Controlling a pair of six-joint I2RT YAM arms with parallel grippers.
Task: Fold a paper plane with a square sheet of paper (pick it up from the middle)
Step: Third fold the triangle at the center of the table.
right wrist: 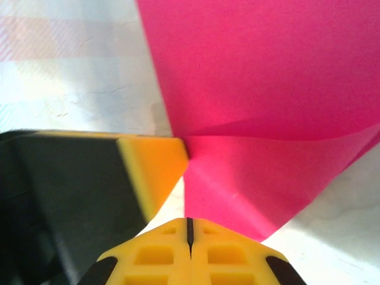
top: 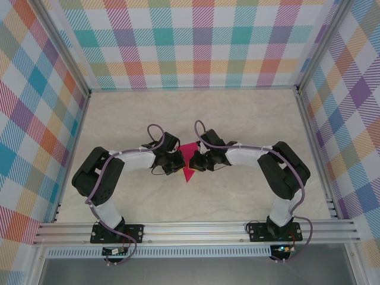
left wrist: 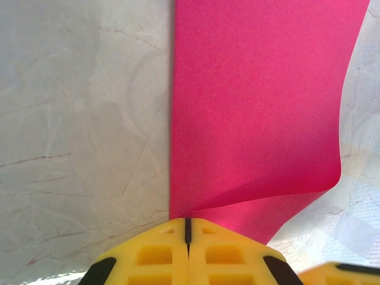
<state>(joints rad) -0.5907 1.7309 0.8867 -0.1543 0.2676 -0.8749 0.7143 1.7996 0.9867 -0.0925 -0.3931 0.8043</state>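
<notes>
Holding: thin magenta-pink square sheet of paper (top: pixel 190 161) (left wrist: pixel 255 107) (right wrist: pixel 267 77), gripped from 2 opposite sides.
Location: mid-table, between the 2 wrists, raised at the gripped spots; contact with the table elsewhere cannot be told.
Outline: from above, a triangle with its point toward the arm bases.
Surface: 1 layer bows over another, and a curved fold line runs across it in both wrist views.
Left arm (top: pixel 127 160): reaches in from the left.
Left jaws: fully closed, yellow fingertips (left wrist: pixel 160 252) meeting at a thin seam with the sheet's edge pinched there.
Right arm (top: pixel 249 157): reaches in from the right.
Right jaws: fully closed, yellow fingertips (right wrist: pixel 160 255) clamped on the sheet's lower corner.
Table: pale marble-patterned table (top: pixel 249 119).
Surround: multicoloured checked walls (top: pixel 190 41); grey aluminium rail (top: pixel 196 231) at the near edge.
</notes>
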